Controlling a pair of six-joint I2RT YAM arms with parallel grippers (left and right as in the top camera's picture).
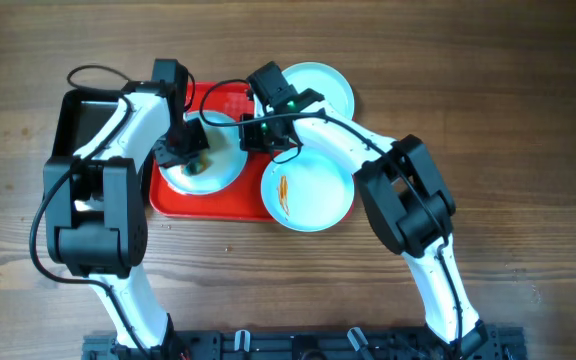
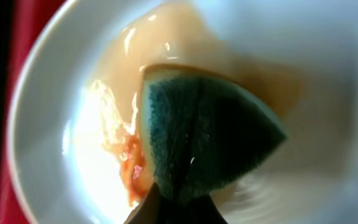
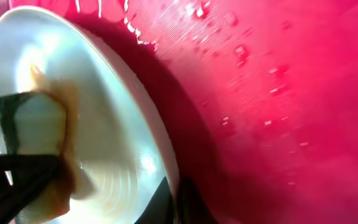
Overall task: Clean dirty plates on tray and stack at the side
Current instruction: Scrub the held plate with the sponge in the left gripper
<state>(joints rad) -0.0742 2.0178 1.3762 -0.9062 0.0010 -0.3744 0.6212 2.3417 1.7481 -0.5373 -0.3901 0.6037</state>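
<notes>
The red tray (image 1: 173, 205) holds a dirty plate (image 1: 230, 165) at its left half. My left gripper (image 1: 190, 152) is shut on a green sponge (image 2: 210, 137) and presses it onto that plate (image 2: 48, 93), next to orange-red sauce (image 2: 132, 165) and a brownish wet smear. My right gripper (image 1: 258, 135) is shut on the same plate's rim (image 3: 160, 134), one finger inside and one outside (image 3: 176, 202), over the tray floor (image 3: 278, 93). A second plate (image 1: 308, 190) with an orange streak overlaps the tray's lower right corner. A third, clean-looking plate (image 1: 320, 85) lies at the upper right.
A black glossy tray (image 1: 80, 125) sits left of the red tray, under the left arm. Water droplets dot the red tray floor (image 3: 229, 56). Bare wooden table (image 1: 508, 120) extends to the right and in front.
</notes>
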